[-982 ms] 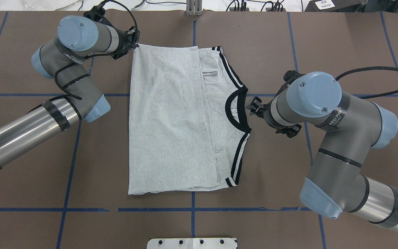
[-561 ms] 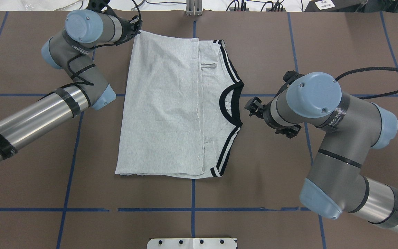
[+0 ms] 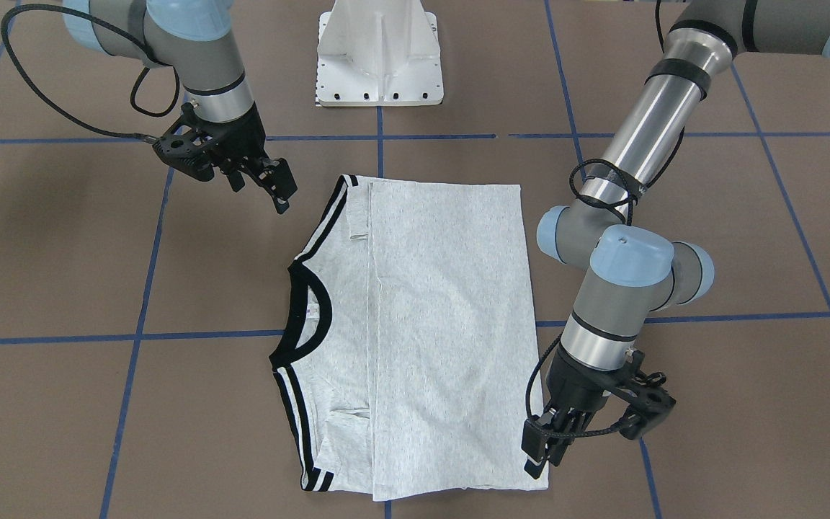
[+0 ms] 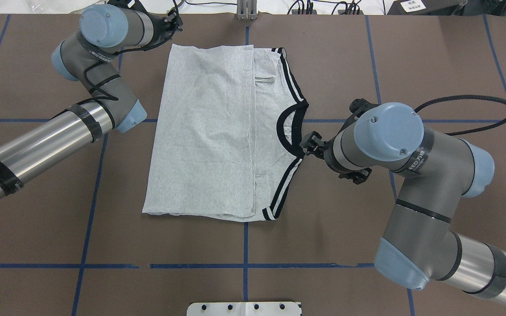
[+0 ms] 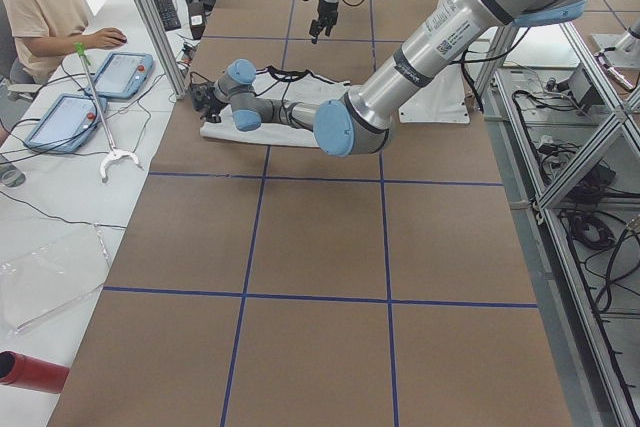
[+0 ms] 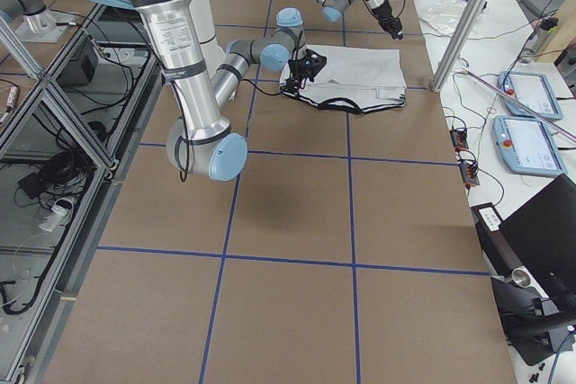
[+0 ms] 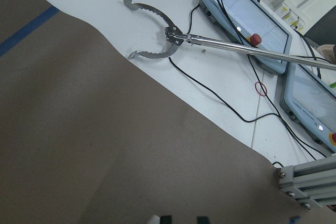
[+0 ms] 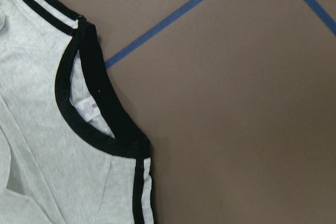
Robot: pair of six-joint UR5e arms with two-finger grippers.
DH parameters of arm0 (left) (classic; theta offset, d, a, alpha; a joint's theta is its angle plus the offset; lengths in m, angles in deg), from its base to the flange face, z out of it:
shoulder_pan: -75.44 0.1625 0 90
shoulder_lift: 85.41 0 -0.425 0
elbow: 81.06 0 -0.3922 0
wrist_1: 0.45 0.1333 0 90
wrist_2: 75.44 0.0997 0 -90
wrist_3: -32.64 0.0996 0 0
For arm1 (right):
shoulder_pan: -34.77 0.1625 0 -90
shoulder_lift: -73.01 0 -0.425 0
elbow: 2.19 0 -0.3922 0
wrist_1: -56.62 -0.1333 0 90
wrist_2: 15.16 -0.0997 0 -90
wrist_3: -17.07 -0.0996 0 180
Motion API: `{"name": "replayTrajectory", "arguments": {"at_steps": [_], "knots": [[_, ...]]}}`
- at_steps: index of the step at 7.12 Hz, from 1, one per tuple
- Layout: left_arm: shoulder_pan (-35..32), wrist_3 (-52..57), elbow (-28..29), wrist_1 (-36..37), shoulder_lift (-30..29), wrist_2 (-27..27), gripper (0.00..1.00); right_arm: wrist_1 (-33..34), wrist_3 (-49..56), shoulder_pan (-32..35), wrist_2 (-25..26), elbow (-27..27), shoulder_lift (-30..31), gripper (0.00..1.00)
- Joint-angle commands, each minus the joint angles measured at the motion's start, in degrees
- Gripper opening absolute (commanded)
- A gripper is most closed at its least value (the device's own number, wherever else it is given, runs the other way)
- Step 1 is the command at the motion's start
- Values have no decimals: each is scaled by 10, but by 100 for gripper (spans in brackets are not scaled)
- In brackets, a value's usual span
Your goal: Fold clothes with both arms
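The clothes are one grey T-shirt (image 4: 209, 131) lying folded flat on the brown table, its black collar (image 4: 290, 131) and striped shoulder trim toward my right side. My left gripper (image 4: 175, 24) hovers just beyond the shirt's far left corner; in the front view this left gripper (image 3: 539, 453) looks open, with no cloth in it. The left wrist view shows only table and bench, no shirt. My right gripper (image 4: 308, 145) hangs open beside the collar, above the table and clear of it (image 3: 264, 189). In the right wrist view the collar (image 8: 79, 124) is in sight, with no fingers showing.
The white pedestal base (image 3: 379, 58) stands at the robot's edge of the table. Past the far edge is a white bench with a metal grabber tool (image 7: 157, 40) and control tablets (image 7: 247, 19). A person (image 5: 40, 7) sits there. Blue tape lines grid the table.
The left gripper pulled the shirt's far left corner away from the robot, dragging the shirt that way, then let it drop flat. The right gripper moved in toward the collar.
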Motion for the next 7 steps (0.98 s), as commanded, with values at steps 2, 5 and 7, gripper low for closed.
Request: {"name": "replayTrajectory", "arguments": {"at_steps": [2,5,7], "knots": [[-2,-2,-162,5,97,-89,66,-30,-133,-100,69,7,-35,100],[-2,-4,-171,6,112,-90,66,-44,-219,-118,84,77,-85,100],[-1,-4,-170,6,119,-89,67,-125,-248,-124,84,147,-100,100]]}}
